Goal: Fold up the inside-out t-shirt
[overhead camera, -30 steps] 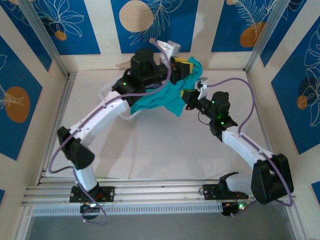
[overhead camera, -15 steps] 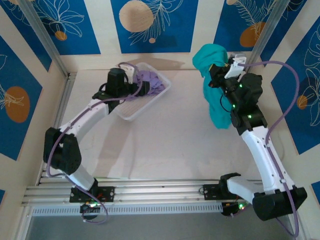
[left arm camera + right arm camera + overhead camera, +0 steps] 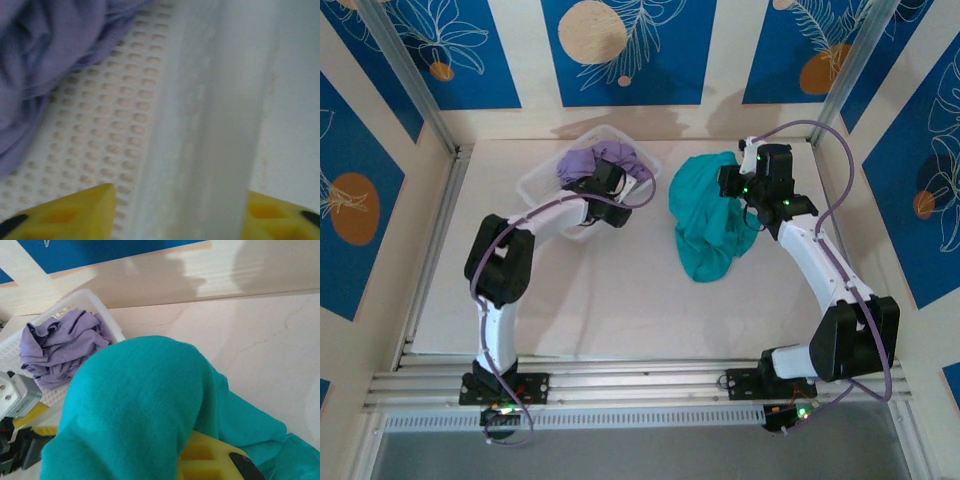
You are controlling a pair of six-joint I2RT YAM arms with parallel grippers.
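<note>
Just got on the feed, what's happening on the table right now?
The right gripper holds the teal-green cotton t-shirt bunched up, its lower part lying crumpled on the pale table, right of centre. No fold is laid yet. The left gripper sits astride a wall of the white perforated plastic basket, which holds a crumpled lavender-purple garment. The left gripper is not clamped on that wall.

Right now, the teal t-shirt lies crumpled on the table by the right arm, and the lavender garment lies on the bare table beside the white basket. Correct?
Not quite: the lavender garment lies inside the white basket, not on the table beside it, as the top external view shows. The teal t-shirt part is right.
</note>
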